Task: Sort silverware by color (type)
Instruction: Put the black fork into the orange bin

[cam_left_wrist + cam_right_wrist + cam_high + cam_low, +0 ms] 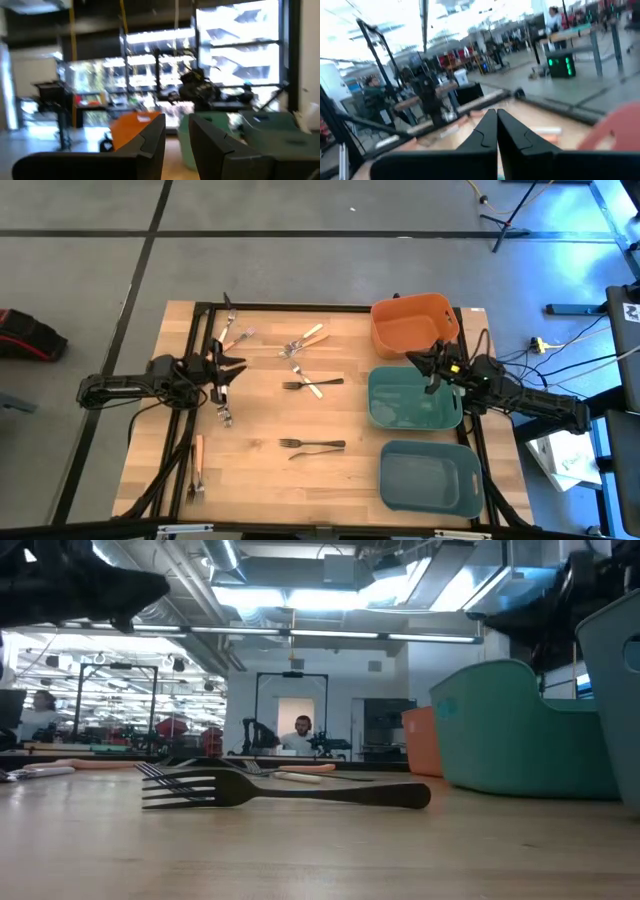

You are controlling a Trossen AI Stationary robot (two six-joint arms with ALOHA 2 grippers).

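Pale wooden table (260,480), slim black fork (312,445)

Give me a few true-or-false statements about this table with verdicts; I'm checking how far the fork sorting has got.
1. Three bins stand on the table's right side. True: the orange bin, the teal bin and the blue-grey bin.
2. The dark fork lies inside the teal bin. False: it lies on the table.
3. The right gripper has its fingers shut. True.
4. The left gripper hangs over the bins. False: it is over the table's left part.
5. An orange-handled fork lies near the table's front left corner. True.
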